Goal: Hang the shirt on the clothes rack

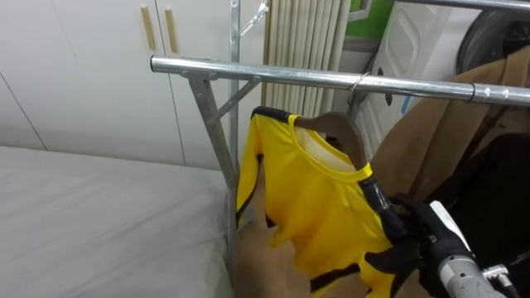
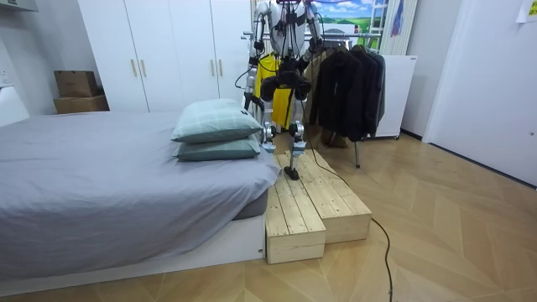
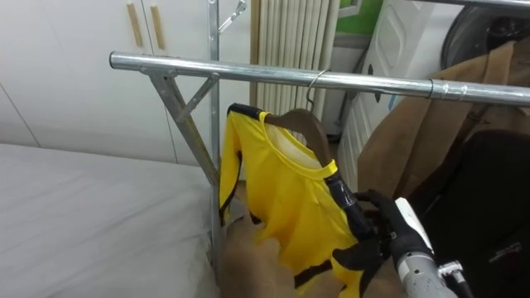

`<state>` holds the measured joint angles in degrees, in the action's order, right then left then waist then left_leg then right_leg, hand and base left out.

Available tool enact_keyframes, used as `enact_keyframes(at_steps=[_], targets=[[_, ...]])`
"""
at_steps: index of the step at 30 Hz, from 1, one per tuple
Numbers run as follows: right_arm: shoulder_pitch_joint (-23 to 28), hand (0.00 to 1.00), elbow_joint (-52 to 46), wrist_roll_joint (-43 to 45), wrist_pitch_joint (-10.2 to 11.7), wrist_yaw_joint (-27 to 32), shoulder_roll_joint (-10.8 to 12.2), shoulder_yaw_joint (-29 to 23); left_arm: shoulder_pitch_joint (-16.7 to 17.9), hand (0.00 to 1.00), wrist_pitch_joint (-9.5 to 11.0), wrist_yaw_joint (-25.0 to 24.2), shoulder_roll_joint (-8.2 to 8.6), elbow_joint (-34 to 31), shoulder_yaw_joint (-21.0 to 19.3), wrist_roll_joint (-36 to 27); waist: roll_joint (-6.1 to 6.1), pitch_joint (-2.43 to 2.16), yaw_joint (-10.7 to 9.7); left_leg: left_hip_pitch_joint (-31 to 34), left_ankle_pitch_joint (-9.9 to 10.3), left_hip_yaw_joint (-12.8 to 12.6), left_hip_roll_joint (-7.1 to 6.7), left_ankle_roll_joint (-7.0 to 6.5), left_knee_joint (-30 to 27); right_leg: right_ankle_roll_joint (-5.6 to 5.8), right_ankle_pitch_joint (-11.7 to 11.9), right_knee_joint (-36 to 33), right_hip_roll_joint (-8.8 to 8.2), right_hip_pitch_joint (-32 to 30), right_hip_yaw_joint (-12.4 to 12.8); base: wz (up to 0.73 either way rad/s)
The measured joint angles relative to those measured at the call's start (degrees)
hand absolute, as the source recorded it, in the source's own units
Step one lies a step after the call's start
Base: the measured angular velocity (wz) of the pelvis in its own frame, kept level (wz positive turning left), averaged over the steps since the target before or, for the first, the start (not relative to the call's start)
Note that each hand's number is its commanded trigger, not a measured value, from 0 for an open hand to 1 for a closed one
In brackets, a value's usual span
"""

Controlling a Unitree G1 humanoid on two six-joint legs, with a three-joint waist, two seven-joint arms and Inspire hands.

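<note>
Left, bed; on rail, shirt; right, coats.

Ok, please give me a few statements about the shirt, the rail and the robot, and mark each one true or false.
1. The yellow shirt is on a hanger. True.
2. The hanger's hook lies on the bed. False: it sits over the rail.
3. The right hand grips the shirt at its shoulder. True.
4. A brown coat hangs to the left of the shirt. False: it hangs to the right.
5. The robot stands on a wooden platform beside the bed. True.
</note>
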<state>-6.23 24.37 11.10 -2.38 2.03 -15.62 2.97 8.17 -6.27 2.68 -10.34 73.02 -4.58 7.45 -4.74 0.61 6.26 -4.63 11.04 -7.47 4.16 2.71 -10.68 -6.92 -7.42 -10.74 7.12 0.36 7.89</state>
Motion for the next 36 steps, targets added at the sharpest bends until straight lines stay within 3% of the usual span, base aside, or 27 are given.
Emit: enact_keyframes(at_steps=[29, 36], targets=[[0.5, 0.00, 0.0, -0.3, 0.0, 0.6, 0.0, -0.3, 0.5, 0.00, -0.1, 0.1, 0.00, -0.6, -1.4, 0.0, 0.11, -0.04, -0.1, -0.7, 0.0, -0.1, 0.04, 0.00, 0.0, -0.13, -0.2, 0.0, 0.04, 0.7, 0.0, 0.00], [0.5, 0.00, -0.1, -2.2, 0.0, 2.0, 0.0, -0.5, 0.5, 0.00, -0.5, 0.1, 0.28, -0.1, -1.3, -0.5, 0.65, -0.36, -0.2, -0.9, 0.0, -0.4, 0.05, 0.00, 0.0, -0.12, -0.2, -0.1, 0.08, 0.7, 0.4, -0.02]])
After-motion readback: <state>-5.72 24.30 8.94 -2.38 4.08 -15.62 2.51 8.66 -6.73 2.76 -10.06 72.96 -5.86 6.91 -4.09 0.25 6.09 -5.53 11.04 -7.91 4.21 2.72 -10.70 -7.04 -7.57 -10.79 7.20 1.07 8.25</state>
